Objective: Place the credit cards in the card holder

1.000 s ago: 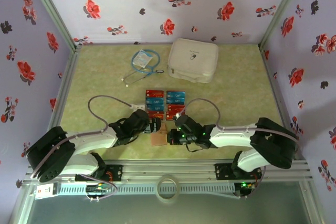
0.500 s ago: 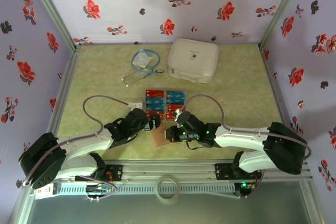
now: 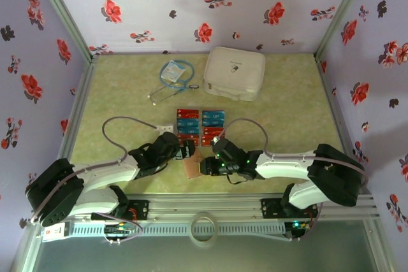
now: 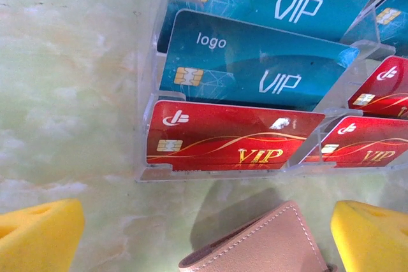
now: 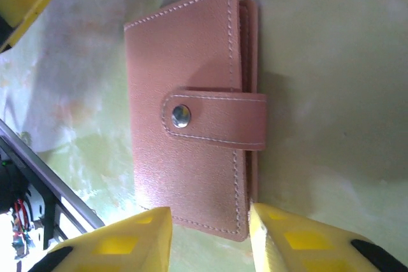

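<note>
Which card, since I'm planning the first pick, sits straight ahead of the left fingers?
The red VIP card in the front left slot of the clear rack; the blue cards stand behind it, the other red cards to its right.

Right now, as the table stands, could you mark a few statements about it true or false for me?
1. The card holder is closed, with its strap snapped down. True.
2. The cards are already inside the card holder. False: they stand in a clear rack, outside it.
3. The left fingers are spread wide apart. True.
4. Every card is red. False: some are red and some are blue.
5. The white zip case sits right beside the arms' bases. False: it lies at the far side of the table, beyond the cards.
</note>
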